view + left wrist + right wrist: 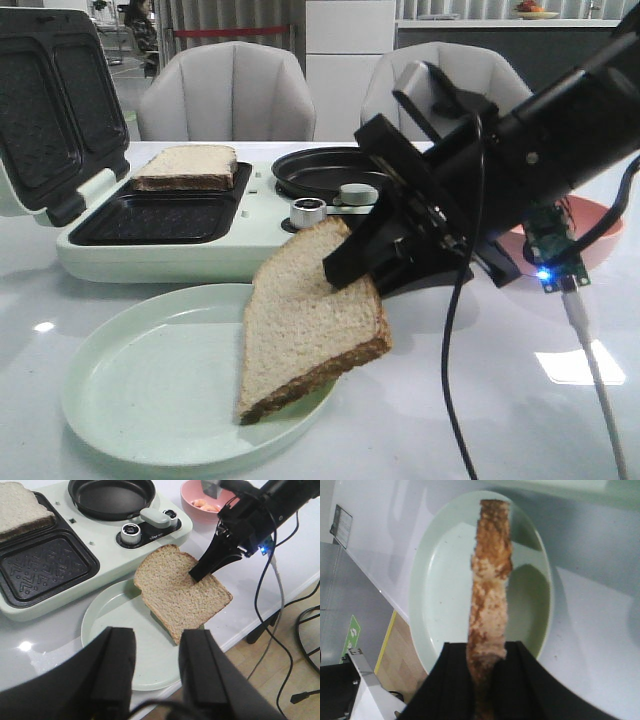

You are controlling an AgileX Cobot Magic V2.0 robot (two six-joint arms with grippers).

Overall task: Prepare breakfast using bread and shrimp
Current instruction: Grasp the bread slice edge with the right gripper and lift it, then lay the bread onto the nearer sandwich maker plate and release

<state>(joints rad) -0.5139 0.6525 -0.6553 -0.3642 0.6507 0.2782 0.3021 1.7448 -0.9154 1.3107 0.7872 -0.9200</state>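
Pinching the bread [312, 325] by one crust near the upper edge, right gripper [350, 262] is clamped on it; soft, floppy, tears easily; left gripper [156, 667] hangs released.

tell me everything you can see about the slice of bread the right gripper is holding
The bread slice is a square of pale beige wholemeal with a dark brown crust. The right gripper pinches its upper edge, so it hangs tilted over the pale green plate. Whether its low corner touches the plate is unclear.
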